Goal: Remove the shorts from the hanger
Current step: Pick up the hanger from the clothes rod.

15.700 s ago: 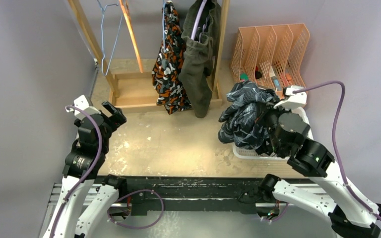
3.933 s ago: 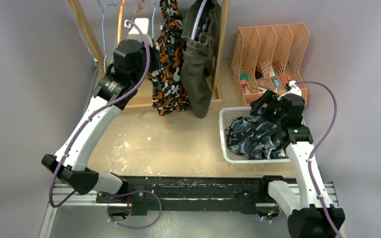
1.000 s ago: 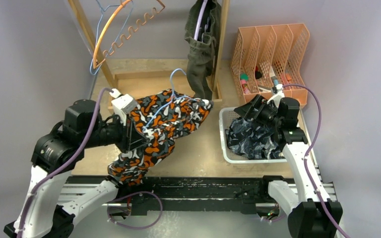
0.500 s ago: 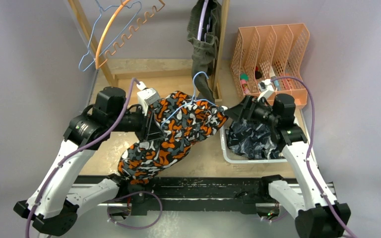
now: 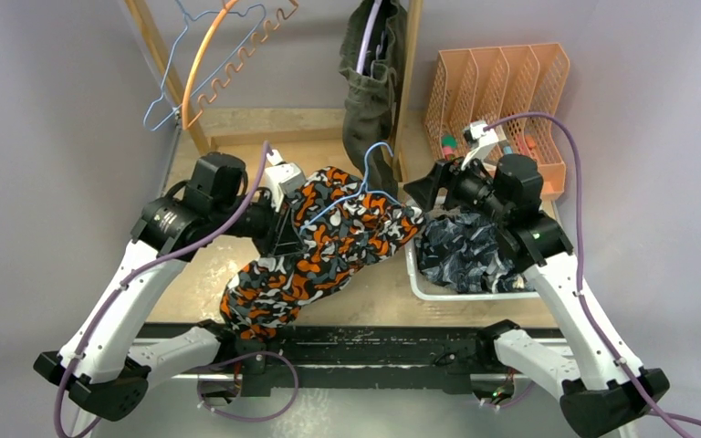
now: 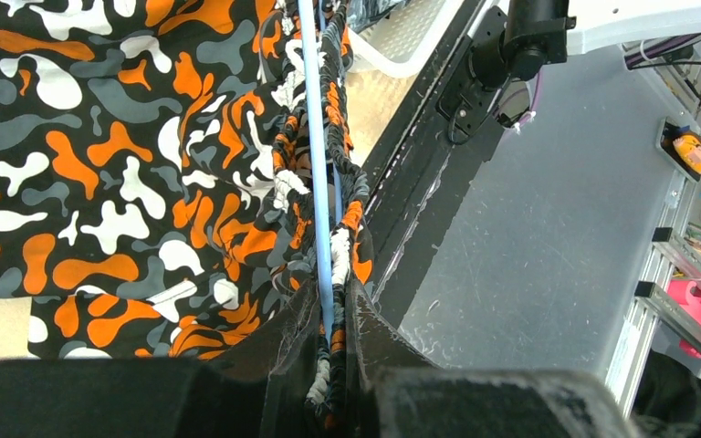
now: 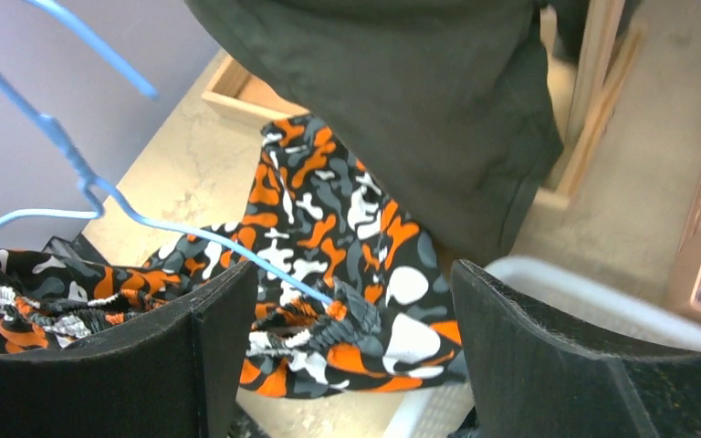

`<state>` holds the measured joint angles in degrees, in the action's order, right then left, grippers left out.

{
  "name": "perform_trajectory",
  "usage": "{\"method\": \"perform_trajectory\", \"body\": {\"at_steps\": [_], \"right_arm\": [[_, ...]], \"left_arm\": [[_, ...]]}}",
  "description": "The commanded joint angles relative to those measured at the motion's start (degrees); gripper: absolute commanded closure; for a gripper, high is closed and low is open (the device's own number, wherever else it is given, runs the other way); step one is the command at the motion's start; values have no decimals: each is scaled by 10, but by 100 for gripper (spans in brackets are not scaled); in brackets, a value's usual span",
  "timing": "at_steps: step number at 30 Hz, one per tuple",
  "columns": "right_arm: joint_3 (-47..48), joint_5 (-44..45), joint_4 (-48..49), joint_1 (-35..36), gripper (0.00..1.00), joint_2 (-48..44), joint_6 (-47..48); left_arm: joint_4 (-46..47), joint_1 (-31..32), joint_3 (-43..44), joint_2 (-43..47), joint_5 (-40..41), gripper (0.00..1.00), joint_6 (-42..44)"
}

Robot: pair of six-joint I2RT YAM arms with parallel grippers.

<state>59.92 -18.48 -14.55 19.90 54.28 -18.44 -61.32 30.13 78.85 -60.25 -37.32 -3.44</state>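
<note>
The orange-black-white camo shorts [image 5: 329, 242] hang on a blue wire hanger [image 5: 365, 178] held over the middle of the table. My left gripper [image 5: 283, 228] is shut on their gathered waistband [image 6: 324, 274] together with the hanger wire [image 6: 315, 164]. At the right end of these shorts [image 7: 329, 210], my right gripper [image 5: 424, 193] stands open, its jaws on either side of the waistband corner [image 7: 356, 315] without touching it. The olive-green shorts [image 5: 370, 82] still hang on the wooden rack. The navy printed shorts [image 5: 465, 255] lie in the white basket [image 5: 461, 294].
Empty blue and orange hangers [image 5: 210, 64] hang at the rack's left end. An orange file holder [image 5: 502, 100] stands behind the basket. The olive shorts [image 7: 402, 100] hang just above my right gripper [image 7: 356, 310], with the rack's wooden post [image 7: 593, 82] beside it.
My left arm has carried the camo shorts and hanger right, toward the basket. My right gripper has swung left and down to their right end, jaws now wide open.
</note>
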Motion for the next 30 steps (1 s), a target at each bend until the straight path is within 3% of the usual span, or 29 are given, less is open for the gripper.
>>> {"method": "perform_trajectory", "body": {"at_steps": [1,12,20,26,30], "right_arm": [[29,-37,69,15,24,22,82],[-17,-81,193,81,27,67,126],[-23,-148,204,98,35,80,172],[-58,-197,241,106,60,85,174],[-66,-197,249,108,92,76,184]], "left_arm": [[26,1,-2,22,-16,100,12],[24,1,-6,33,-26,100,8],[37,1,-7,42,-23,100,-6],[48,1,-4,40,-17,100,-10],[33,1,-5,37,25,97,-3]]}}
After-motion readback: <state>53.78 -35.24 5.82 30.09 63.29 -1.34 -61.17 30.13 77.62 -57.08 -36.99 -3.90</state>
